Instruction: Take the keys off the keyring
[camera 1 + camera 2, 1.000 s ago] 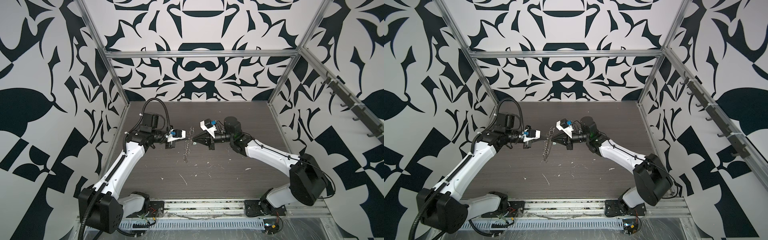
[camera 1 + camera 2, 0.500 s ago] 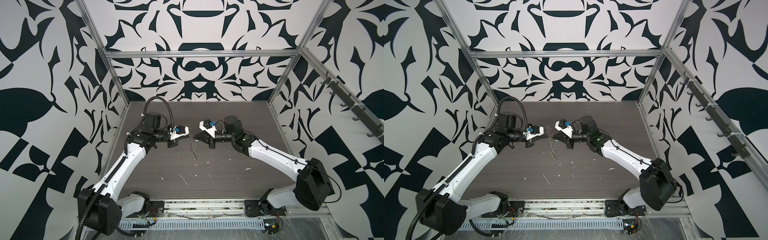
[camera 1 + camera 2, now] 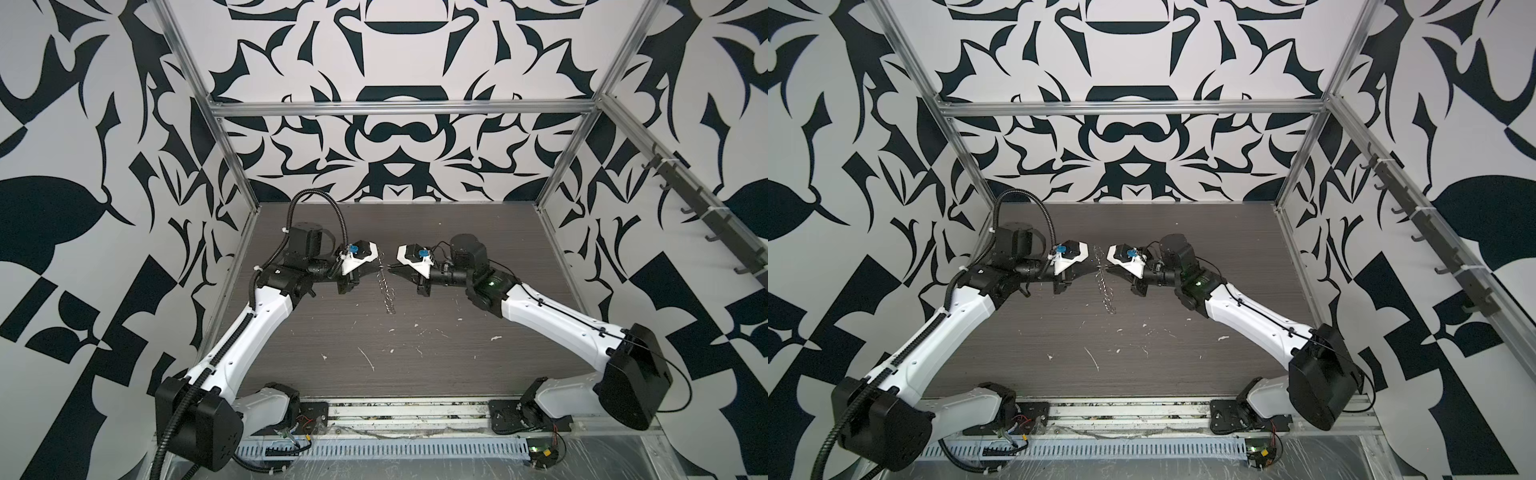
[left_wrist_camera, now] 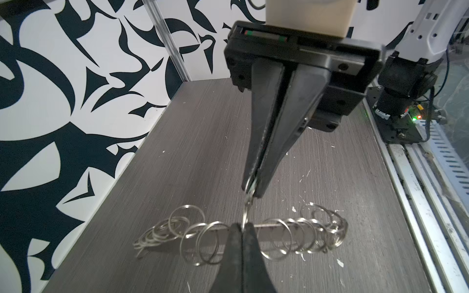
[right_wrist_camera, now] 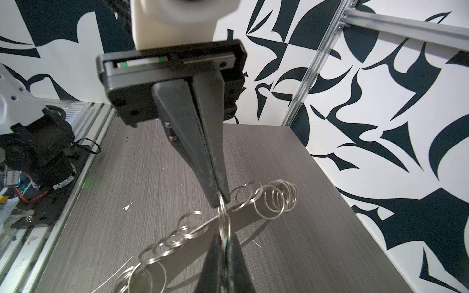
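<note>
As in the earlier frame the keyring (image 3: 386, 291) hangs at a slant, and the left gripper (image 3: 374, 272) has barely shifted. In both top views it meets the right gripper (image 3: 392, 271) nose to nose over the back half of the table (image 3: 457, 365). Both are clenched, and the keyring dangles between them, its long axis running crosswise to the line joining the tips. In the left wrist view the left gripper (image 4: 242, 227) pinches a small ring (image 4: 247, 205) at the grey band (image 4: 274, 226), and the right gripper (image 4: 252, 190) nips the far side of that link. The band stretches away to both sides. The right wrist view shows the same from the other end: right gripper (image 5: 223, 236) clamped on a ring, left gripper (image 5: 219, 200) clamped just beyond. Neither arm is nearer. The keys I cannot find in any view. I judge that a pull apart would act along the tip-to-tip line, square across the band.
</note>
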